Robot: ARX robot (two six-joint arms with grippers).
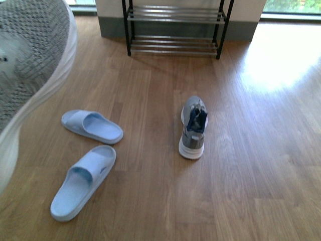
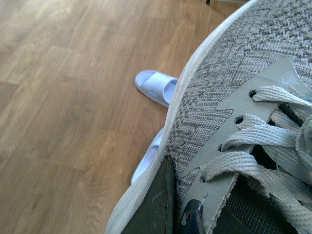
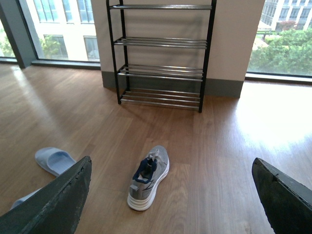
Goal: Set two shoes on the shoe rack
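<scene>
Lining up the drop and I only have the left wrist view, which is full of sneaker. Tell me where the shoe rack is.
Observer: The shoe rack stands straight ahead against the wall, and every shelf that shows is bare.
Operator: Report the second sneaker.
Observer: The second grey sneaker stands upright on the floor between the robot and the rack, toe toward the rack.
Operator: Give me the right gripper.
Observer: The right gripper is open and empty, its fingers spread wide, facing that sneaker.
</scene>
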